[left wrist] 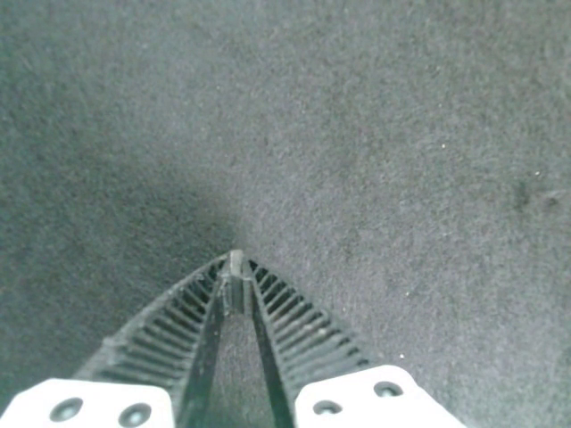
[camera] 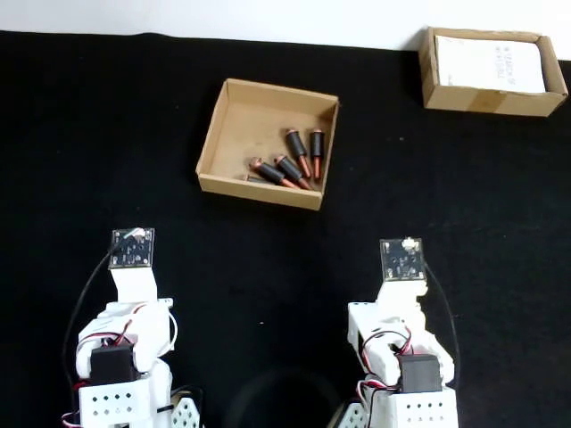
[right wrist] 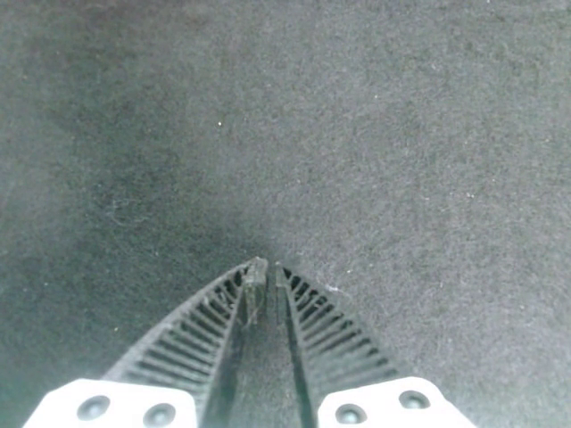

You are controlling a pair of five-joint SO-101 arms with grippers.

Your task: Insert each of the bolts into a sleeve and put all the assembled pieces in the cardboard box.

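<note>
Bolts (camera: 287,161) in box (camera: 241,125), beyond both claws (left wrist: 235,264)

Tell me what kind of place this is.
Probably a robotics test bench rather than a working shop: a table draped in black cloth, two small arms side by side at its edge, and a cardboard box holding sleeved bolts.

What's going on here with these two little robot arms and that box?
Nothing is being handled right now. Both arms sit at the near side of the black table. The left end effector and the right end effector are shut and empty over bare cloth. Several assembled pieces, bolts pushed into dark sleeves, lie in the open cardboard box beyond the arms, so the job looks finished or nearly so.
</note>
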